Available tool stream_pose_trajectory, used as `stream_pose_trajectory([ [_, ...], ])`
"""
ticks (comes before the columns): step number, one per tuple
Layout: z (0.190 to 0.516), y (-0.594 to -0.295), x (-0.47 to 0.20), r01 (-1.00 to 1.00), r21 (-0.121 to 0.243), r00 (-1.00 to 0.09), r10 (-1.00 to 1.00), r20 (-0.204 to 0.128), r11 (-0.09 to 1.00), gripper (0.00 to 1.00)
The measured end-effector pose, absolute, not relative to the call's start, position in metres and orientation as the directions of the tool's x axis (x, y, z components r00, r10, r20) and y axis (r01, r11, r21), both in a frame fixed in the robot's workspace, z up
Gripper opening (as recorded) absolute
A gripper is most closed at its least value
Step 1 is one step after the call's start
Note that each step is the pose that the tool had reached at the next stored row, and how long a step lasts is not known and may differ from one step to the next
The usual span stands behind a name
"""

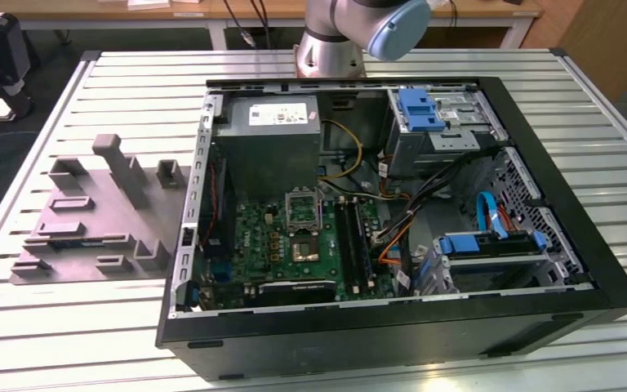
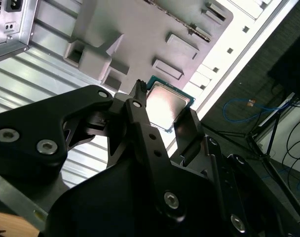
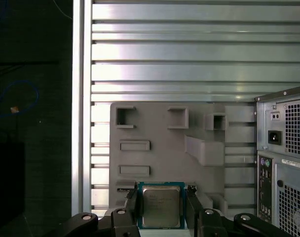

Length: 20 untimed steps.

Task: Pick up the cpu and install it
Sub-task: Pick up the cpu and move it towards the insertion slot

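You had the gripper clamped on the cpu by its edges, in the air above the grey fixture beside the computer case; pickup looked done, and install called for level, square alignment with the socket.

I see the fixture lying on the counter, at the exterior view's left of the computer case. In the first wrist view the cpu sits in my hand, above that fixture.

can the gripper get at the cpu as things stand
Yes, by the look of it: in the first wrist view the gripper is shut on the cpu, holding it clear above the grey fixture, nothing in between.
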State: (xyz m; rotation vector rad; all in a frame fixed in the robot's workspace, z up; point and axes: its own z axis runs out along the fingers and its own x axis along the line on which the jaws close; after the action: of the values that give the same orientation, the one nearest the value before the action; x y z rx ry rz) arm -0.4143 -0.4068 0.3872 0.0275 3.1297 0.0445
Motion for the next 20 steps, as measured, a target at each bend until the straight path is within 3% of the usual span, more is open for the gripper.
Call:
stream_pose_trajectory([
  [20, 0.387, -0.407, -0.397, 0.017, 0.028, -1.000, 0.018, -0.011, 0.999, 0.47],
])
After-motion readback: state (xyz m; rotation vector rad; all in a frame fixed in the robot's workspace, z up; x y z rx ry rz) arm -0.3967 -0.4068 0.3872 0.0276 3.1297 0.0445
